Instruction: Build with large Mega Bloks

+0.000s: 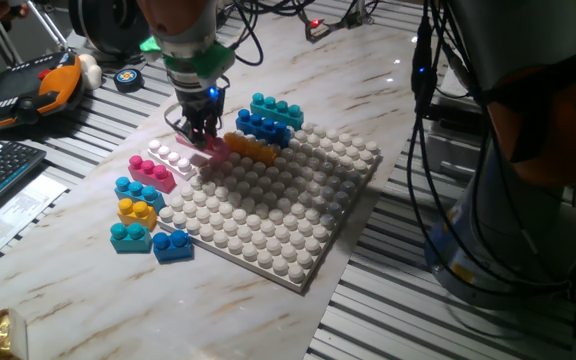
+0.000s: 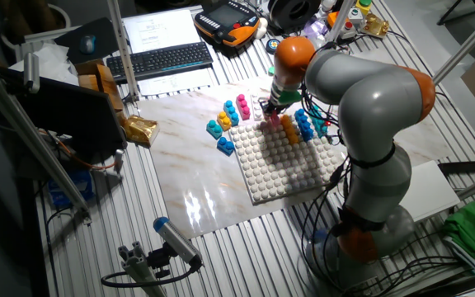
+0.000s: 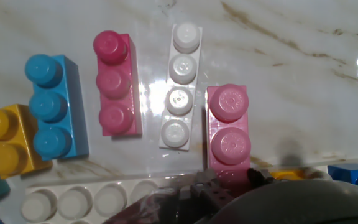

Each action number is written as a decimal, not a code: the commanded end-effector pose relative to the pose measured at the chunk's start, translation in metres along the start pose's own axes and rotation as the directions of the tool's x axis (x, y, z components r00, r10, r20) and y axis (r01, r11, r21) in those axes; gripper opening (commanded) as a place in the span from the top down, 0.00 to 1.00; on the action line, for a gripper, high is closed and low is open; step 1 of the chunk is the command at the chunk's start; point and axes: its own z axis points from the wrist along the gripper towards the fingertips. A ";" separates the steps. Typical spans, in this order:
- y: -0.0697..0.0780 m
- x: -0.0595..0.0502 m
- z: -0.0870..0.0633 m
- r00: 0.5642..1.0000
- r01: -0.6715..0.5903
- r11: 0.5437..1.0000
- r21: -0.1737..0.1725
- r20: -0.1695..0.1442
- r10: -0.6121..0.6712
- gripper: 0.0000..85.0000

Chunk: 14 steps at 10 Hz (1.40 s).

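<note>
Hand view showed my end effector (image 3: 229, 186) closed on the pink brick (image 3: 229, 134), which was held up above the marble bench (image 3: 303, 74). The magenta brick (image 3: 115, 84) and blue brick (image 3: 55, 106) lay in a row further along. In one fixed view I stood at the baseplate (image 1: 278, 215) edge, near the orange-yellow brick (image 1: 253, 149)

Gripper (image 3: 229, 193) fingertips hidden behind dark blur, pink brick (image 3: 229, 134) lower end covered — grip unclear
</note>
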 end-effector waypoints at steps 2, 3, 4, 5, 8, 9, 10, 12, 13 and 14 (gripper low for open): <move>0.001 0.004 0.001 1.000 -0.002 1.000 0.006 -0.004 0.002 0.99; 0.001 0.005 0.001 1.000 -0.005 1.000 0.001 -0.004 0.005 0.99; 0.001 0.005 0.001 1.000 -0.012 1.000 -0.005 -0.002 0.012 0.99; 0.001 0.005 0.001 1.000 -0.014 1.000 -0.004 0.003 0.014 0.99; 0.001 0.005 0.001 0.999 -0.012 1.000 -0.006 0.052 0.012 0.99; 0.001 0.005 0.001 0.999 0.001 1.000 -0.014 0.055 0.000 0.99; 0.001 0.005 0.001 0.998 0.006 1.000 -0.017 0.058 -0.005 0.99; 0.002 0.006 0.001 0.999 0.015 1.000 -0.013 0.052 -0.014 0.99; 0.002 0.012 -0.002 0.999 0.015 1.000 -0.018 0.045 -0.014 0.99; 0.003 0.023 -0.004 0.999 0.007 1.000 -0.027 0.043 -0.006 0.99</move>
